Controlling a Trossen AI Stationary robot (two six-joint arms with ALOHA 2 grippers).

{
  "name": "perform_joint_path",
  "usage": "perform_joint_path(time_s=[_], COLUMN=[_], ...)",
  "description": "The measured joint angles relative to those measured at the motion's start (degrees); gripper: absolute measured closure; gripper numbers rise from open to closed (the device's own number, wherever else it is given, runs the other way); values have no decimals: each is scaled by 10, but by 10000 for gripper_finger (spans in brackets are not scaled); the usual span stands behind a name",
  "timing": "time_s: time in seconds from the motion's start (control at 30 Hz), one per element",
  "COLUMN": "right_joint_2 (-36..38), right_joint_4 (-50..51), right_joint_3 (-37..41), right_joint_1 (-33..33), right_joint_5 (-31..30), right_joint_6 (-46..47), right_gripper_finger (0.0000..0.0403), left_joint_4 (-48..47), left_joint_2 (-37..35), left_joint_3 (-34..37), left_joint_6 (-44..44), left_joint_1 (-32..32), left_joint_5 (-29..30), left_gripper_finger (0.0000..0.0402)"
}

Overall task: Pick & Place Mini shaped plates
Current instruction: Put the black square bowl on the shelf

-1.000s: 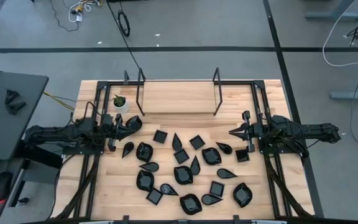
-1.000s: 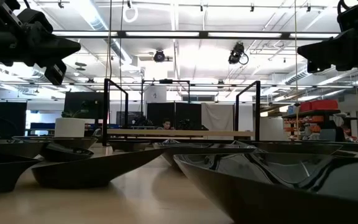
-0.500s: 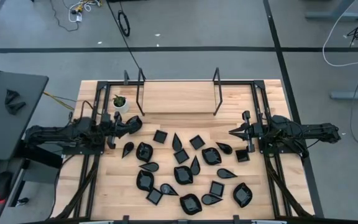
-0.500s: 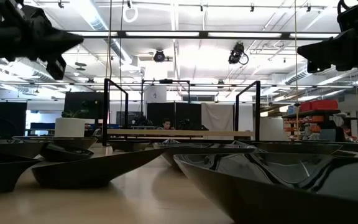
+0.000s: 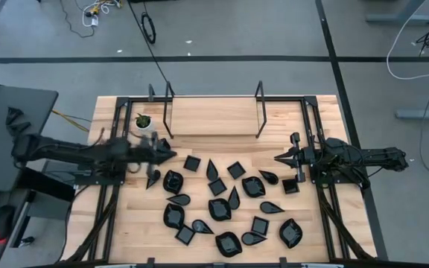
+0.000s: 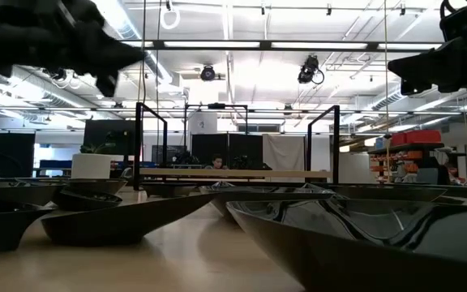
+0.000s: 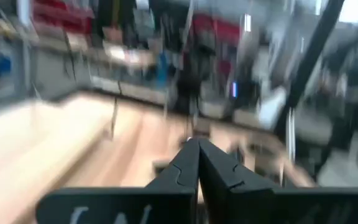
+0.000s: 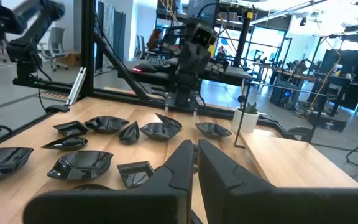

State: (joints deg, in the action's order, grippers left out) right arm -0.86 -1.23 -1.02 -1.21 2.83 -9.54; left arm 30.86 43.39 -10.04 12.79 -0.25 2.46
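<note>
Mini shaped plates (image 5: 218, 209), glossy black and shallow, lie scattered over the middle and near part of the light wooden counter (image 5: 214, 117), in square, leaf and rounded shapes, none stacked as far as the high view shows. A black metal frame (image 5: 211, 97) stands along the far edge of the counter, with rails running down both sides. A small white pot with a green plant (image 5: 144, 123) sits at the far left, just beside the frame.

The left pincer (image 5: 171, 155) reaches in above the far-left edge of the plate cluster, its fingers pressed together on nothing. The right pincer (image 5: 278, 158) hangs at the right side of the cluster, near a leaf-shaped plate (image 5: 269, 177); its fingers are nearly together and empty.

Around the counter the floor is grey, crossed by dark tape lines (image 5: 199, 58), with loose cables (image 5: 415, 52) on the right and a coiled black cable (image 5: 149, 28) at the far side. A dark desk (image 5: 6, 126) stands to the left. From the low view the room behind is a bright workshop with ceiling strip lights (image 6: 225, 45), hanging cameras (image 6: 310, 71) and shelving (image 6: 412, 154).
</note>
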Motion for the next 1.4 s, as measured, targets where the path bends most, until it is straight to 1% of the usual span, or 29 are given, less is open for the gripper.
perform_joint_path(time_s=[0.1,0.2,0.3,0.4,0.53,0.67,0.97,1.1,1.17,1.3,1.4], right_joint_2=[0,0,0,0,0,0,0,0,0,0,0], right_joint_4=[0,0,0,0,0,0,0,0,0,0,0], right_joint_3=[0,0,0,0,0,0,0,0,0,0,0], right_joint_1=[0,0,0,0,0,0,0,0,0,0,0], right_joint_5=[0,0,0,0,0,0,0,0,0,0,0], right_joint_6=[0,0,0,0,0,0,0,0,0,0,0], right_gripper_finger=[376,376,376,376,376,376,376,376,376,376,376], left_joint_4=[-106,-217,-305,-350,-347,-341,-259,-239,-241,-242,-244], left_joint_2=[81,138,189,232,285,332,407,419,421,421,421], left_joint_3=[-65,-128,-178,-205,-208,-208,-208,-208,-208,-208,-208], left_joint_6=[-17,-46,-99,-166,-202,-223,-294,-296,-296,-295,-286], left_joint_1=[0,-3,-18,-35,-42,-40,-37,-16,-5,11,18], left_joint_5=[-15,-21,-24,-23,-16,-6,32,33,23,-18,-28], left_gripper_finger=[392,387,368,337,296,281,302,311,313,314,315])
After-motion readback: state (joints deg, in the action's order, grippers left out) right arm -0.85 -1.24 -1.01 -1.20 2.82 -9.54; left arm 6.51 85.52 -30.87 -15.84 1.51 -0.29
